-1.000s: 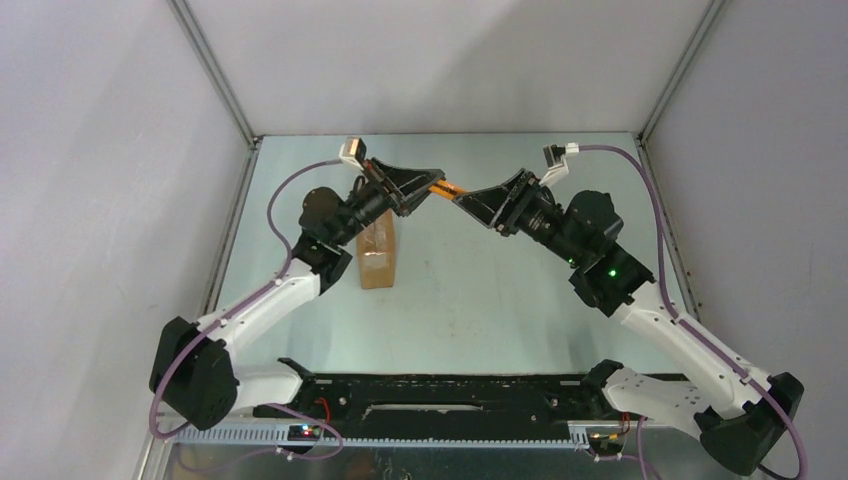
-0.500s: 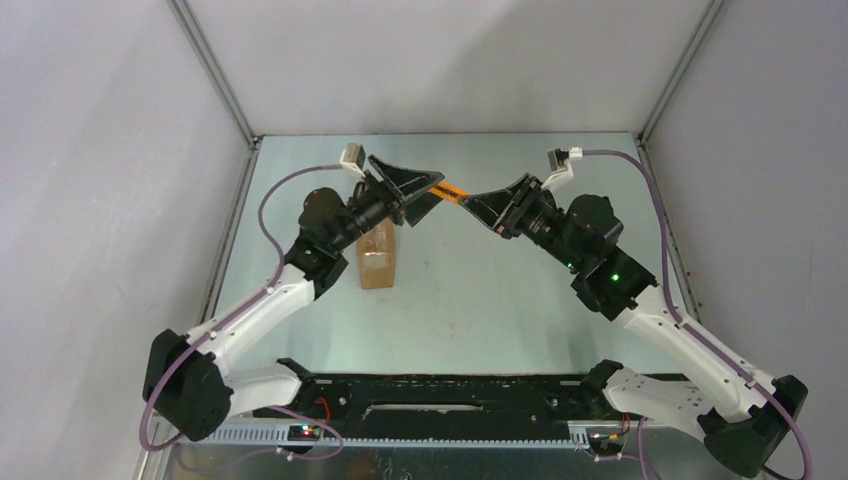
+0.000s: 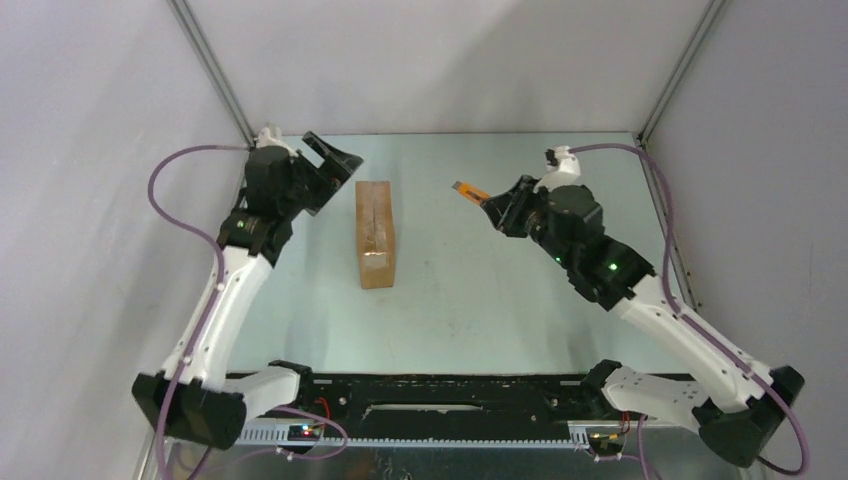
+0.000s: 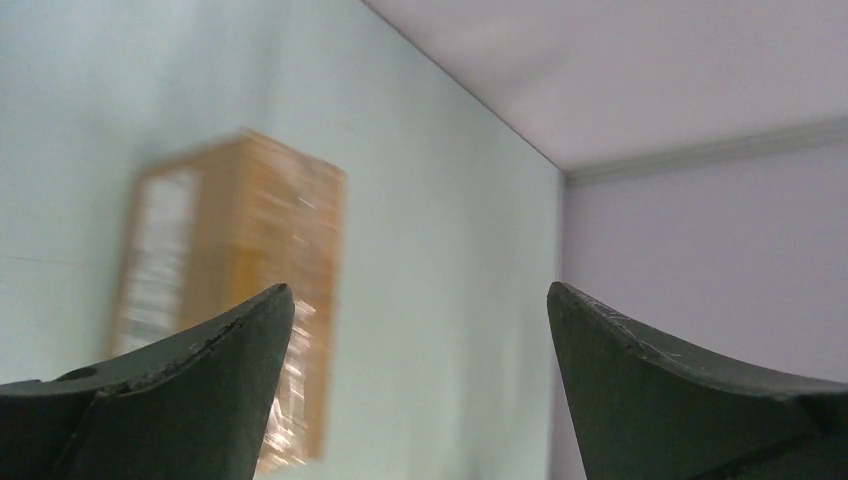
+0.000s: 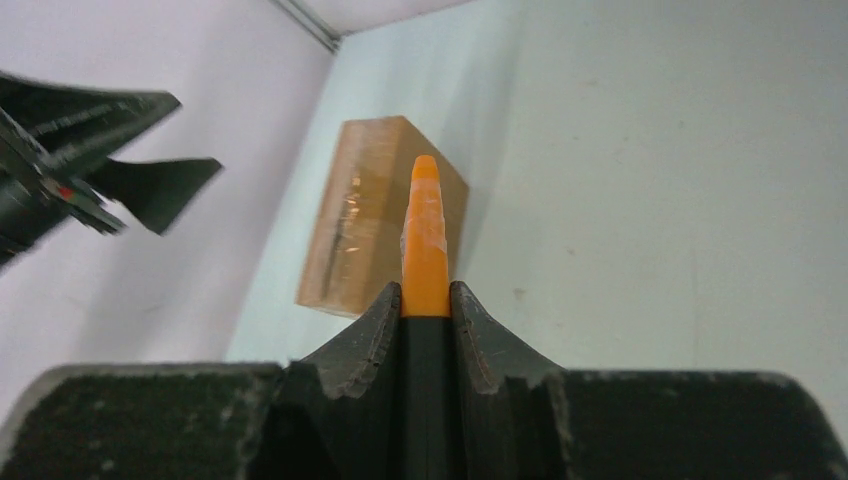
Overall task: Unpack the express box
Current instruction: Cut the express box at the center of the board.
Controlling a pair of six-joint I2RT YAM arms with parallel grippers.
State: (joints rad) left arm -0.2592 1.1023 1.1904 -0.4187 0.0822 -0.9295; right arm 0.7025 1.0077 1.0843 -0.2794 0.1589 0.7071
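Top: express box (image 3: 376, 233) lies left of worktop (image 3: 480, 290) centre. Your L gripper (image 3: 335, 165) by far-left corner, spread wide, empty. R gripper (image 3: 492, 203) clenched on utility knife (image 3: 467, 189). L wrist: box blurred beyond jaws. R wrist: knife tip points at box.

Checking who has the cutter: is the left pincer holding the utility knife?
No, the left pincer stands open and empty; the right pincer clamps the utility knife.

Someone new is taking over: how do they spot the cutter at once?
Start at the pale green table and find the right arm on its right side. The slim orange-and-black utility knife sticks out of that arm's shut jaws. Unlike the brown cardboard box lying on the table to its left, it is thin, bright orange and held.
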